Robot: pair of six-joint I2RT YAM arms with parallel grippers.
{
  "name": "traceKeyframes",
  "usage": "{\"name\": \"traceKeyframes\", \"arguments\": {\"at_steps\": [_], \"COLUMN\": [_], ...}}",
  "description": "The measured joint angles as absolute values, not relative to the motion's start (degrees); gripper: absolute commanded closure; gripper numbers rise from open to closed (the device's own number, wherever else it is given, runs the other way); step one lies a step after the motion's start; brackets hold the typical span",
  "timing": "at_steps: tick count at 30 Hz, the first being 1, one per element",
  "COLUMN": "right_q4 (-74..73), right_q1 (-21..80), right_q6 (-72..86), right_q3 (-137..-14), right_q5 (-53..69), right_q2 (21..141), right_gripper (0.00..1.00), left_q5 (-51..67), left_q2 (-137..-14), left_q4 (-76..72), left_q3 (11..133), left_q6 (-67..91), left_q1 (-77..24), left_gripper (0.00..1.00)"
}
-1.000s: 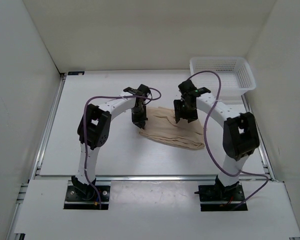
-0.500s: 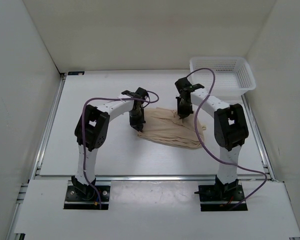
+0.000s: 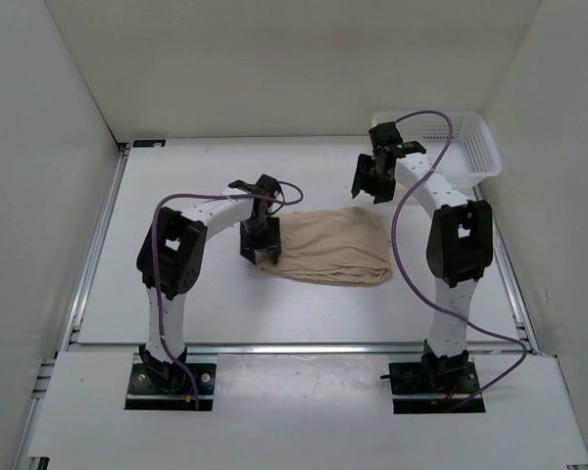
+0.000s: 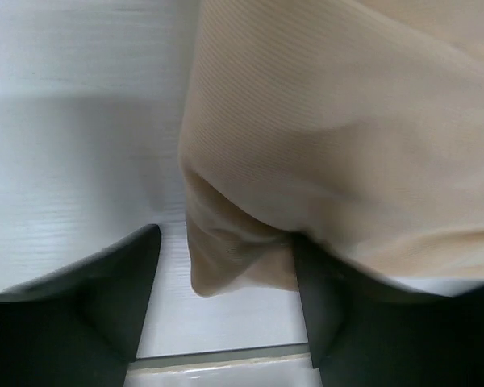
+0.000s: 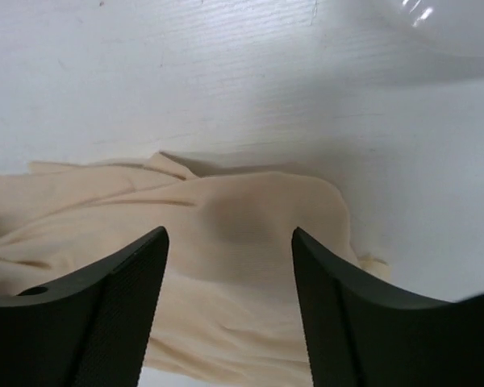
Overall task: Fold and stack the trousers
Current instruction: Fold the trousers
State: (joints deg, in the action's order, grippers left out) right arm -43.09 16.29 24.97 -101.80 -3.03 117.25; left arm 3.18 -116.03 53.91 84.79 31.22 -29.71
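The beige trousers [image 3: 331, 247] lie as a folded, rounded bundle on the white table, between the two arms. My left gripper [image 3: 258, 251] is low at the bundle's left end. In the left wrist view it [image 4: 226, 251] stands open, and a corner of the trousers [image 4: 306, 145] sags between the fingers against the right one. My right gripper [image 3: 372, 180] is raised behind the bundle's far right corner. It [image 5: 228, 235] is open with nothing in it, and the trousers [image 5: 81, 211] lie on the table below it.
A white mesh basket [image 3: 470, 157] stands at the back right corner, close behind the right gripper. White walls close in the table on the left, back and right. Metal rails [image 3: 98, 235] run along the table's sides.
The right gripper shut on the cloth, then opened and rose toward the basket. The left gripper opened and shifted slightly left. The trousers now lie smoother, folded into a more compact shape.
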Motion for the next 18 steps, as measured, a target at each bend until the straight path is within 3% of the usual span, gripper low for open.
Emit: {"name": "traceKeyframes", "arguments": {"at_steps": [2, 3, 7, 9, 11, 14, 15, 18], "right_q4": [-43.1, -42.6, -42.1, -40.8, -39.9, -38.6, -38.3, -37.1], "right_q1": [16.2, 16.2, 16.0, 15.1, 13.2, 9.5, 8.7, 8.4], "right_q6": [24.7, 24.5, 23.4, 23.2, 23.2, 23.3, 23.3, 23.2], "right_q3": [-100.7, -99.0, -89.2, -83.3, -77.5, -68.5, -66.3, -60.9], "right_q5": [-2.8, -2.8, -2.8, -2.3, -0.3, 2.7, 3.3, 5.6], "right_q2": [116.0, 114.6, 104.2, 98.3, 93.3, 88.2, 87.7, 87.6], "right_gripper": [0.31, 0.31, 0.53, 0.57, 0.51, 0.29, 0.27, 0.29], "left_q5": [3.2, 3.2, 3.2, 3.1, 3.0, 3.0, 3.0, 3.5], "left_q2": [-115.9, -115.7, -113.6, -112.5, -111.8, -111.9, -112.1, -113.6], "left_q4": [54.0, 54.1, 55.0, 55.4, 55.4, 55.2, 55.2, 54.9], "left_q3": [84.8, 84.8, 85.4, 86.1, 86.7, 86.9, 86.9, 86.9], "left_q6": [30.4, 30.4, 29.8, 29.6, 29.3, 29.0, 28.9, 28.5], "left_q1": [-29.7, -29.7, -29.5, -29.3, -28.9, -28.1, -27.8, -27.2], "left_gripper": [0.01, 0.01, 0.06, 0.07, 0.07, 0.06, 0.06, 0.43]}}
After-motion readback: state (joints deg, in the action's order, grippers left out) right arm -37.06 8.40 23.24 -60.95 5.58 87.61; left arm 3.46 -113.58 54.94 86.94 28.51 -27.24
